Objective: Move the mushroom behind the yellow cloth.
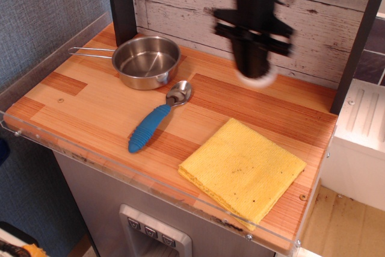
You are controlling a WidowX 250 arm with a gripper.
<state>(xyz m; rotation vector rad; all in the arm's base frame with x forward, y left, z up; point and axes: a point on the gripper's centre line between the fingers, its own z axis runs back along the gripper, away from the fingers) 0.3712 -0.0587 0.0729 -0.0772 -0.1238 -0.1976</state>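
The table (108, 109) is a wooden top with a plank wall behind it, and the cloth (243, 170) lies flat on its front right part, a square turned so that 1 corner points toward the wall. Left of it, well apart, stand the pan (146, 61) near the back left and the spoon (157, 117), whose blue handle runs from the front left up to its bowl just beside the pan. The gripper (254, 70) hangs above the back of the table, blurred with motion, pointing straight down, its jaws closed on the mushroom (257, 76), of which only a white rim shows under the dark fingers. The mushroom is therefore in the air, not on the wood, and it sits over the strip of bare table between the cloth's far corner and the wall. That strip is the target: the cloth lies toward the front and slightly left of the gripper, so the held piece seems already on the correct side of it. What remains, as I judge it, is mostly a descent, perhaps with a small shift left to centre it behind the cloth, then release. The blur makes the exact height uncertain.
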